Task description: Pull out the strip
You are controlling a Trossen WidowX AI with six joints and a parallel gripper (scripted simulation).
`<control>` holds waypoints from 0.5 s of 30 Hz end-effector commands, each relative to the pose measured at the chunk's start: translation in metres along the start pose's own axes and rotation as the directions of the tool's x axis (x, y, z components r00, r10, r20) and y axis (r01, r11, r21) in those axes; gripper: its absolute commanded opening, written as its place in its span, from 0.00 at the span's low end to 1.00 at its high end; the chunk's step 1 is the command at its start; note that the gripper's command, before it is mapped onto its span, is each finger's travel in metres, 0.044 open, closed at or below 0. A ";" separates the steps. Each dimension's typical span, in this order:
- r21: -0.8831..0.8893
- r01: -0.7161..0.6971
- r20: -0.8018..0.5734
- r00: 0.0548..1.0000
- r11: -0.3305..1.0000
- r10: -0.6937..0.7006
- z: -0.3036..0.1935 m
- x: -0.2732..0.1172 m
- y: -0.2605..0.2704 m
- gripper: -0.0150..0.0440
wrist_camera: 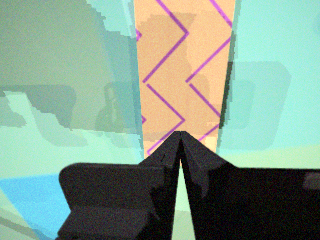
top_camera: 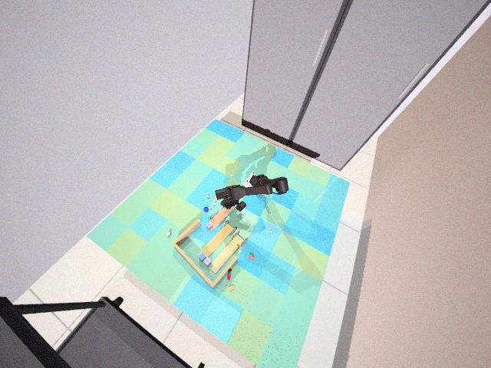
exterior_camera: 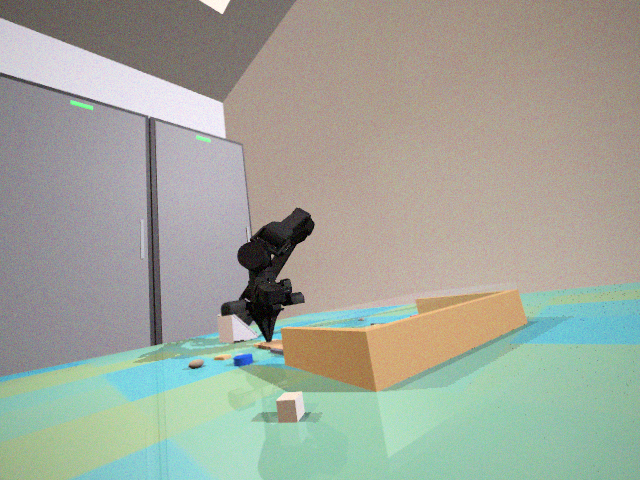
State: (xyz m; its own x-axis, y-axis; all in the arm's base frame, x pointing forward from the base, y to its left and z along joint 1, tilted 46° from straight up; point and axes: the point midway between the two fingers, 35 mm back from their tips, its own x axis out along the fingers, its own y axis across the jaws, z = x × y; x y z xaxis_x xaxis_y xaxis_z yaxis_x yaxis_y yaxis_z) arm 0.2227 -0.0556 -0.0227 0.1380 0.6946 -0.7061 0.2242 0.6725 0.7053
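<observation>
One strip (top_camera: 220, 217) with purple zigzags sticks partly out of the wooden tray (top_camera: 182, 232), with a small bluish cube (top_camera: 209, 225) riding on it; I cannot read a label. The gripper (wrist_camera: 180, 134) is squeezed shut with nothing inside, its tip pressing down on the strip's end. Grabbing and lifting the cube is not done yet.

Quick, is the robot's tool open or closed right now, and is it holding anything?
Tool: closed, fingertips pressed together, holding nothing; its tip sits at the near end of the zigzag strip.
</observation>
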 end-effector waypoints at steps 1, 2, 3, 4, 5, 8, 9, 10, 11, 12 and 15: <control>0.006 0.000 -0.020 1.000 1.000 0.000 -0.012 0.003 0.000 0.25; 0.006 0.000 -0.020 1.000 1.000 0.000 -0.013 0.003 0.000 0.25; 0.006 0.000 -0.020 1.000 1.000 0.000 -0.015 0.003 0.000 0.25; 0.007 0.000 -0.020 1.000 1.000 0.000 -0.016 0.003 0.000 0.25; 0.007 0.000 -0.020 1.000 1.000 0.000 -0.018 0.003 0.000 0.25; 0.007 0.000 -0.020 1.000 1.000 0.000 -0.022 0.003 0.000 0.25; 0.007 0.000 -0.020 1.000 1.000 0.000 -0.024 0.003 0.000 0.25; 0.007 0.000 -0.020 1.000 1.000 0.000 -0.025 0.003 0.000 0.25; 0.007 0.000 -0.020 1.000 1.000 0.000 -0.027 0.003 0.001 0.25; 0.007 0.000 -0.020 1.000 1.000 0.000 -0.028 0.003 0.001 0.25; 0.007 0.000 -0.020 1.000 1.000 0.000 -0.030 0.003 0.001 0.25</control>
State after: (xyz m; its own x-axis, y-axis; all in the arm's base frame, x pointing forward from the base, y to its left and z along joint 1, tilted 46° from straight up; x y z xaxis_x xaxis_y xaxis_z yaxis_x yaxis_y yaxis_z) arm 0.2020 -0.0503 -0.0211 0.1374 0.6943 -0.7064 0.2254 0.6726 0.7049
